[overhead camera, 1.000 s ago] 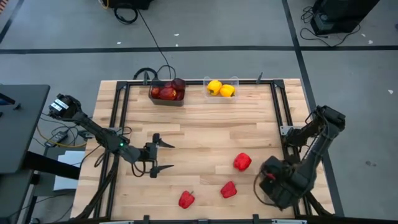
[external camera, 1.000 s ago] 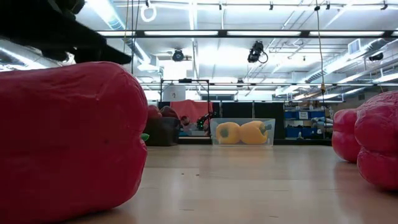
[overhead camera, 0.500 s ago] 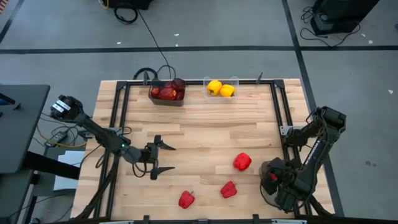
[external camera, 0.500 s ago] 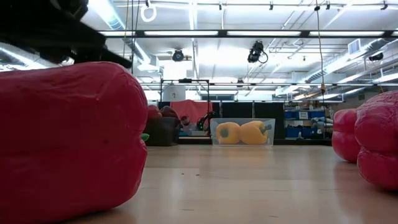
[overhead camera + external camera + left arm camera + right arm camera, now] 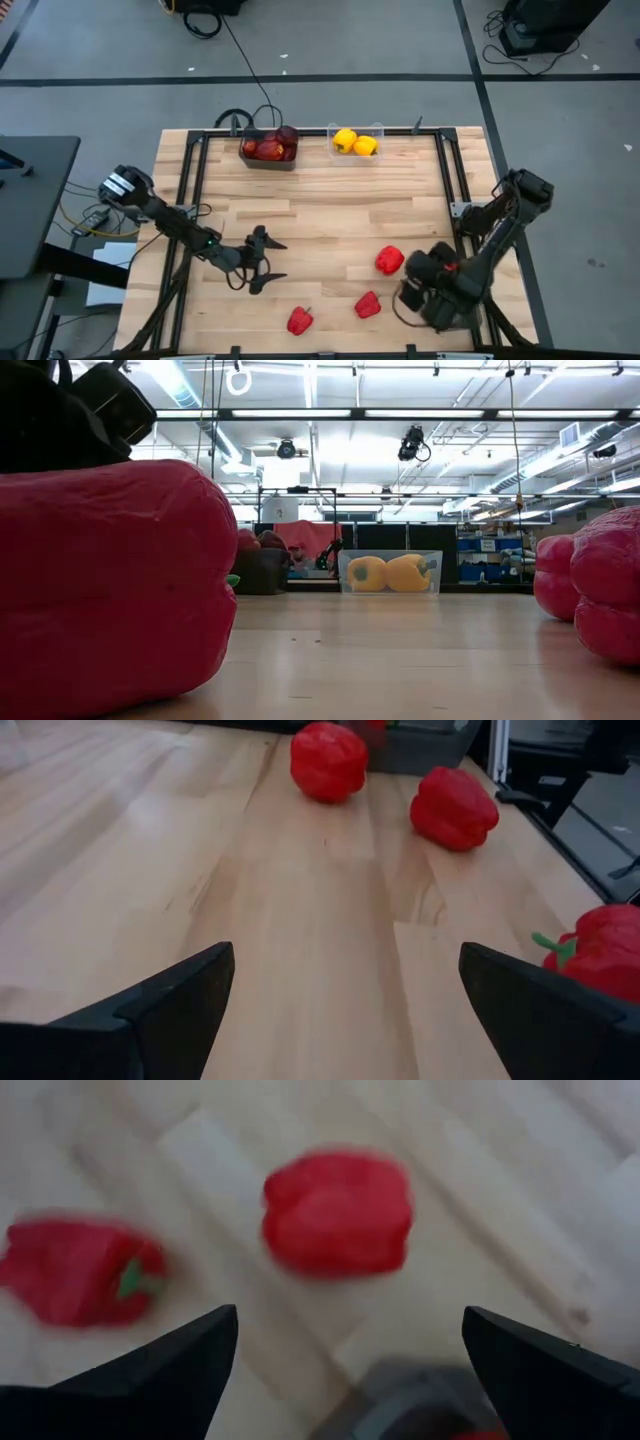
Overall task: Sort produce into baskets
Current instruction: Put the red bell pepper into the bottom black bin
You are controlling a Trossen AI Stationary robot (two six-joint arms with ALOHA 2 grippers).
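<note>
Wooden counter [image 5: 320, 205] with a black frame along its edges. Left arm reaches in from the left edge; left hand [image 5: 266, 265] low over the near-left part of the counter, fingers spread apart, holding nothing. Right arm folded at the near-right corner; right hand [image 5: 345, 1370] hovers by the two right-side red peppers, fingers apart, nothing between them (its tips are hard to make out from above).

Far edge: dark grey basket [image 5: 268, 158] with dark maroon apple-like fruits [image 5: 270, 146] inside; just right of it the clear basket [image 5: 356, 150] holding two yellow bell peppers [image 5: 354, 142].

Three red bell peppers loose on the near half of the counter: one right of centre [image 5: 389, 260], just beside the right arm; one nearer the front edge [image 5: 367, 304]; one near front, left of it [image 5: 299, 320], just near-right of the left hand, stem green.
</note>
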